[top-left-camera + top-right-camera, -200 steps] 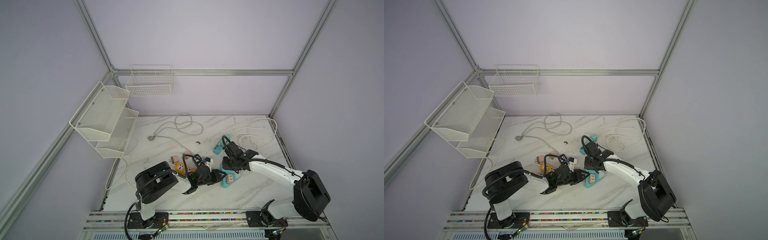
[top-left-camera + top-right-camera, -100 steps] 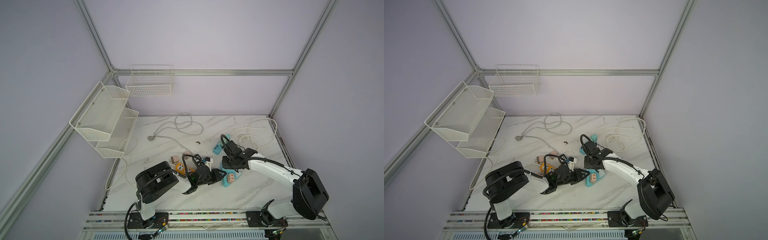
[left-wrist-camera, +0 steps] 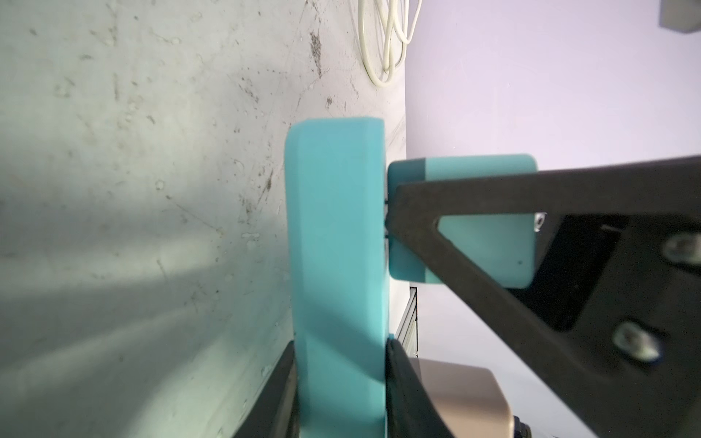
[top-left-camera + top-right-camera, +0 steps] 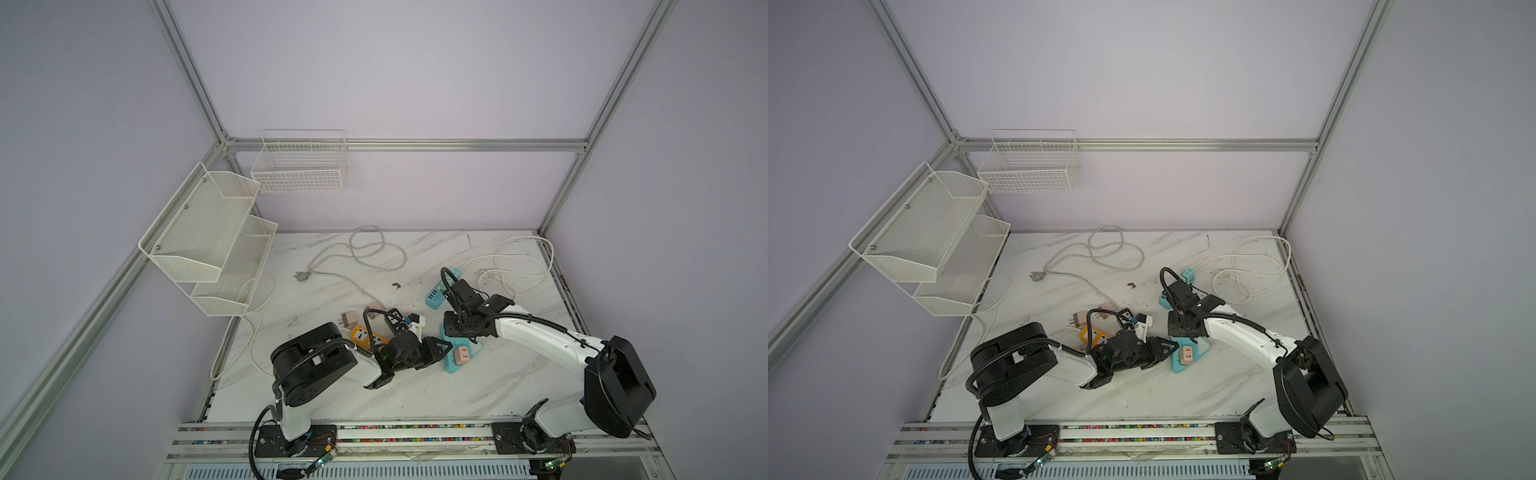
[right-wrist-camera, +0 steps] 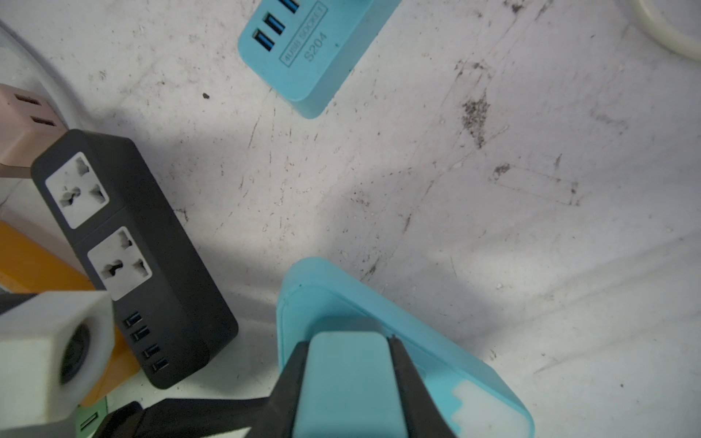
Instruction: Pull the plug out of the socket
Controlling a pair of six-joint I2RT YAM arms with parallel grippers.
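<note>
1. While both arms reach inward over the white marble tabletop (image 4: 415, 386), their grippers meet a little right of the middle, nearer the front edge than the back.
2. A teal socket strip (image 4: 451, 366) (image 4: 1177, 368) is held up off the tabletop there, its near end angled toward the front edge.
3. The left gripper (image 4: 444, 347) (image 3: 341, 398) is drawn narrow and clamps that strip, with a black finger (image 3: 282, 386) on either side of it in the left wrist view.
4. The right gripper (image 4: 455, 336) (image 5: 349, 364) comes down from above, also narrow, pinching a teal plug (image 3: 481, 242) (image 5: 349, 383) between its fingers.
5. That plug sits against the strip's socket face; whether its pins are fully seated cannot be told.
6. A black power strip (image 5: 132, 246) lies just beside the teal one, on the side toward the left edge of the tabletop.
7. A second teal strip (image 5: 311, 49) with USB ports lies apart, toward the back edge.
8. A pink adapter (image 4: 461, 355) (image 4: 1187, 354) stands in the clamped strip, nearer the front edge than the plug.
</note>
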